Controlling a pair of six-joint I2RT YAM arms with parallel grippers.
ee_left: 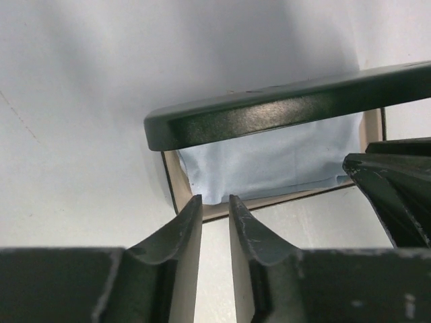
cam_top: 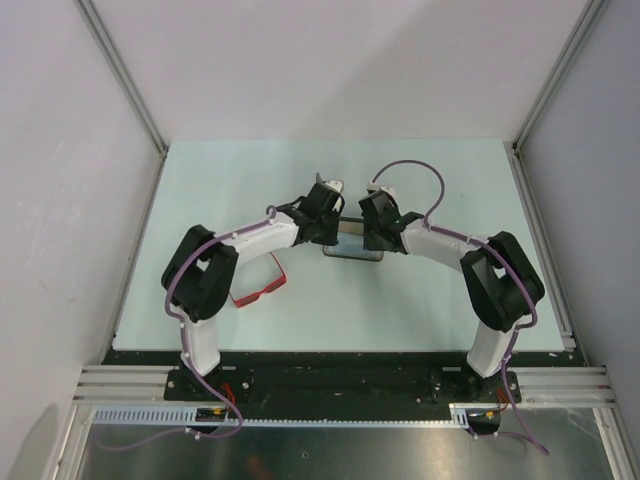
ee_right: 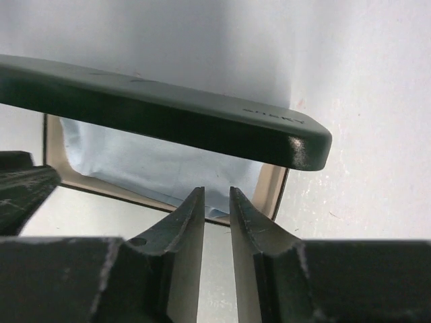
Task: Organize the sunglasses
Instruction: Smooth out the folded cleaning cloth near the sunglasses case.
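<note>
The red-framed sunglasses lie on the table near the left arm's elbow, partly under it and outside the case. The black case sits at mid-table between both grippers. Its lid stands raised over a tan-lined base that holds a pale blue cloth. My left gripper hovers at the case's near left rim, jaws a narrow gap apart with nothing between them. My right gripper is at the near right rim below the lid, also slightly open and empty, just short of the cloth.
The pale table is bounded by grey walls left and right with metal frame posts at the back corners. The other arm's dark fingers show at the right edge of the left wrist view.
</note>
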